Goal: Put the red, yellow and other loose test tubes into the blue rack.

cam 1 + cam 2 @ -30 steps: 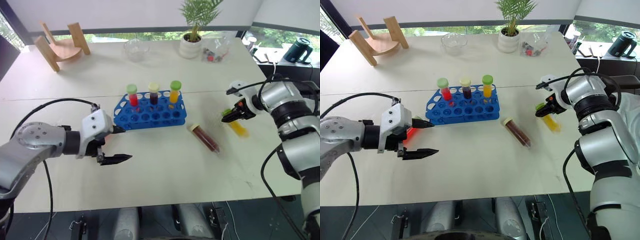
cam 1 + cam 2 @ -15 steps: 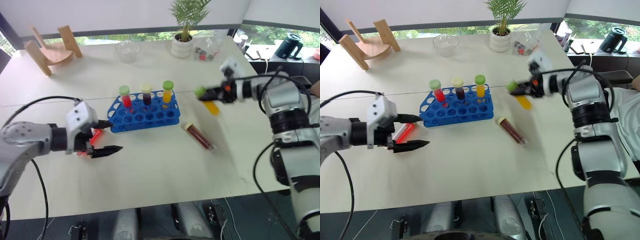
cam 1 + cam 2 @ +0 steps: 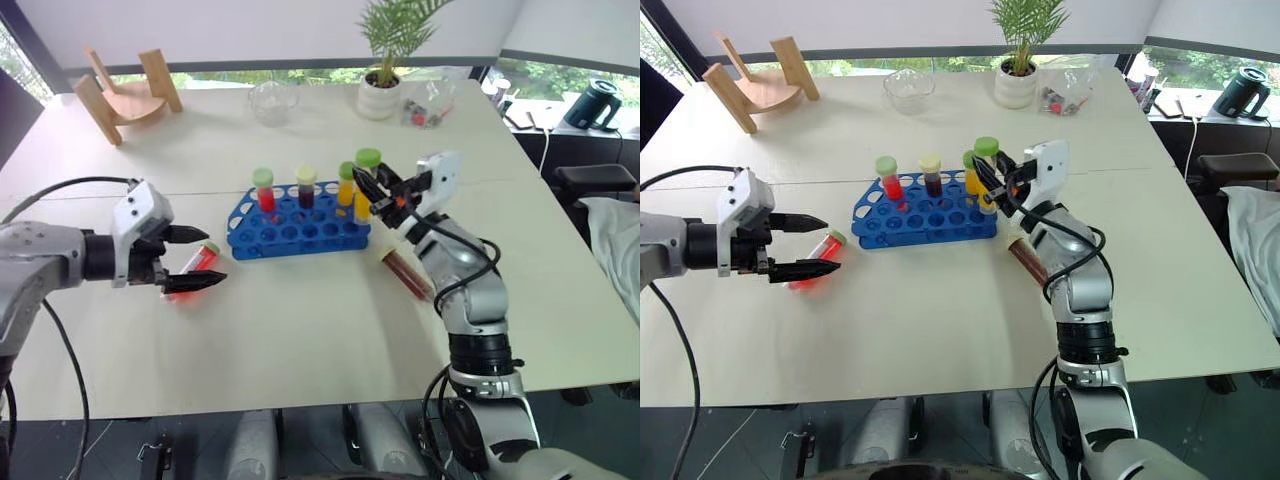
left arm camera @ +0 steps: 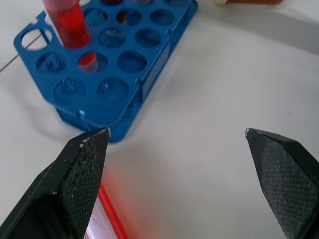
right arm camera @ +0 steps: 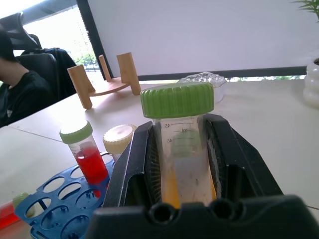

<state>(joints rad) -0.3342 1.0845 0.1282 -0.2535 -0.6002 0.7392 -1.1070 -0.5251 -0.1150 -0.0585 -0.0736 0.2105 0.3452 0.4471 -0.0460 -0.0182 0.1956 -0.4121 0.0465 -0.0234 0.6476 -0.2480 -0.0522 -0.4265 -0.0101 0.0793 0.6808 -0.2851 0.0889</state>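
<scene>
Right end effector (image 3: 368, 186) clamped on yellow tube (image 5: 183, 149), green cap up, held upright just above right end of blue rack (image 3: 300, 227); rack sits mid surface (image 3: 300, 330), holds three upright tubes in back row: red (image 3: 265, 190), dark (image 3: 306, 186), yellow (image 3: 346, 184); my left end effector (image 3: 196, 258) spread wide, level, just left of rack; red loose tube (image 3: 812, 272) lying on surface below its fingers; brown loose tube (image 3: 408, 274) lying on surface right of rack.
</scene>
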